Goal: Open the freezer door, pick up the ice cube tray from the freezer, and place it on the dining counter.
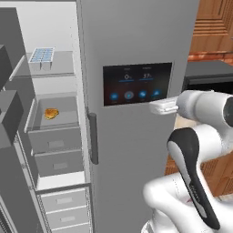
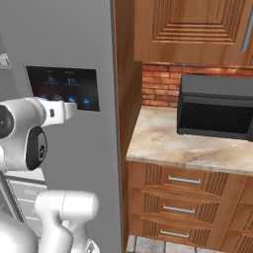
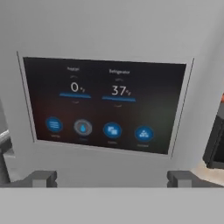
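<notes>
The freezer point(image 1: 54, 136) stands open at the left, white inside with grey shelves and drawers. Its freezer door point(image 1: 11, 150) is swung out along the left edge. The ice cube tray point(image 1: 42, 55), white with pale blue cubes, lies on the top shelf. My gripper point(image 1: 157, 107) point(image 2: 75, 109) is to the right of the freezer, facing the fridge door's dark touchscreen panel point(image 3: 105, 105). In the hand view my gripper point(image 3: 112, 179) is open, its fingertips point(image 3: 41, 178) wide apart with nothing between them. The dining counter is out of view.
A small orange item point(image 1: 51, 113) lies in a freezer bin. The fridge door carries a vertical bar handle point(image 1: 93, 139). To the right, a short beige counter point(image 2: 163, 143) over wooden drawers holds a black appliance point(image 2: 217, 111), with wooden cabinets above.
</notes>
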Motion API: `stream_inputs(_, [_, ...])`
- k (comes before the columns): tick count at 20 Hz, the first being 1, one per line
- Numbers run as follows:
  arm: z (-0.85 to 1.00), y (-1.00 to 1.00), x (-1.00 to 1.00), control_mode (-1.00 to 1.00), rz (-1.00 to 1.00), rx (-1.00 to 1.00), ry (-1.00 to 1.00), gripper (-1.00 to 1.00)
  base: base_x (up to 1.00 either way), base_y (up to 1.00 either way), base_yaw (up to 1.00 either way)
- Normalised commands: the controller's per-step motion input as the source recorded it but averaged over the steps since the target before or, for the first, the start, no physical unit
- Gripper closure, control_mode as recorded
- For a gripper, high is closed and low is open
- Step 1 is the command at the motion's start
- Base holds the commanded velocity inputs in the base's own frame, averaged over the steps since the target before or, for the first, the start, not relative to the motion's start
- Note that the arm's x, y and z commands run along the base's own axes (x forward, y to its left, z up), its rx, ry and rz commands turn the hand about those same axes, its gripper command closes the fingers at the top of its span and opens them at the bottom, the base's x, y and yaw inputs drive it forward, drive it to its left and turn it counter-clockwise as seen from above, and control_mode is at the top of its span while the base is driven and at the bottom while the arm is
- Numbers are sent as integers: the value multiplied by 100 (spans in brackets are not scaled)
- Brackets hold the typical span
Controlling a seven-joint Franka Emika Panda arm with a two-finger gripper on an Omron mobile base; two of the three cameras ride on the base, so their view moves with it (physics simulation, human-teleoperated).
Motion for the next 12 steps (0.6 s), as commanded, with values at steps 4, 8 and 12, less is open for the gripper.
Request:
stream_inputs(4, [0,-33,-15,-100,-5,-9,18,-100,0,0,0])
stream_inputs(8, [-19,0,-31,-100,-1,0,4,-100,0,0,0])
stream_inputs(12, [-30,-6,-29,-100,-4,0,0,-100,0,0,0])
